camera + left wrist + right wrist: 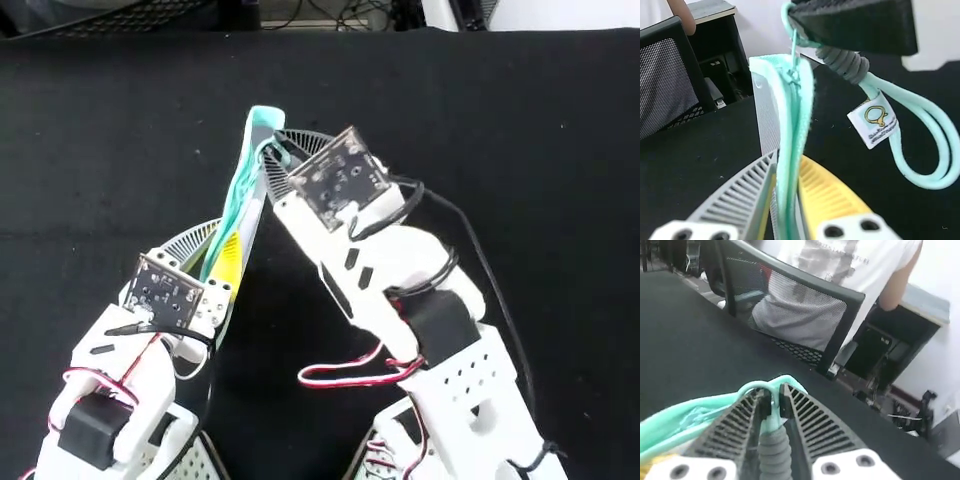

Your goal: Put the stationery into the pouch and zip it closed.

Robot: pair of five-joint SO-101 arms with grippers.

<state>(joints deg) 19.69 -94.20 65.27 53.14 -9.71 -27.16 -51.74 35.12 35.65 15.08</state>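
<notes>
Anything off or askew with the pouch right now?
Nothing spilled or damaged. The pouch stands on edge, held up between both arms instead of lying flat: the left gripper clamps its near end, and the right gripper pinches the grey pull cord at the far end. The mint strap loop hangs loose beside it.

Tag (872,119) — small, white, folded round one strand of the mint loop (898,156) just beside the pouch (771,115). It carries a gold emblem shaped like a clasp, with two short lines of fine dark print beneath — the lettering is too small to make out.
</notes>
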